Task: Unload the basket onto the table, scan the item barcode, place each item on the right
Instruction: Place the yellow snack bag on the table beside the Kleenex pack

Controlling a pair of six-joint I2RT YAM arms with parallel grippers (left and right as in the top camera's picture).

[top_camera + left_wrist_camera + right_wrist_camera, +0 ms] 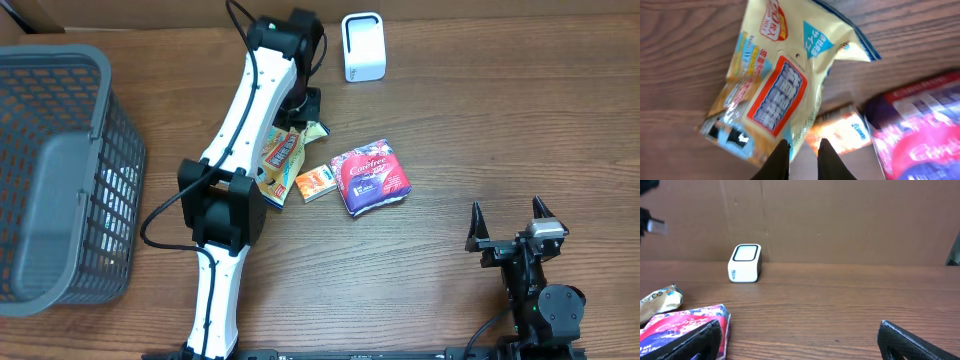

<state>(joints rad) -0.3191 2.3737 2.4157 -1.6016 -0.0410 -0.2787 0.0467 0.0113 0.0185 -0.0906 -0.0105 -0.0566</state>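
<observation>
A yellow snack packet (282, 158) with a red and blue label lies flat on the wooden table, filling the left wrist view (775, 90). My left gripper (803, 145) hovers at the packet's lower edge. Its jaws stand a narrow gap apart, with bare wood between them and nothing held. In the overhead view the left gripper (303, 108) sits at the packet's far end, mostly hidden by the arm. The white barcode scanner (362, 46) stands at the back of the table, also seen as scanner (745, 262). My right gripper (510, 212) rests wide open at the front right, right gripper (800, 335).
A small orange packet (314, 184) and a purple-and-pink packet (370, 178) lie just right of the snack packet. A grey mesh basket (120, 190) stands at the left edge. A brown cardboard wall runs behind the scanner.
</observation>
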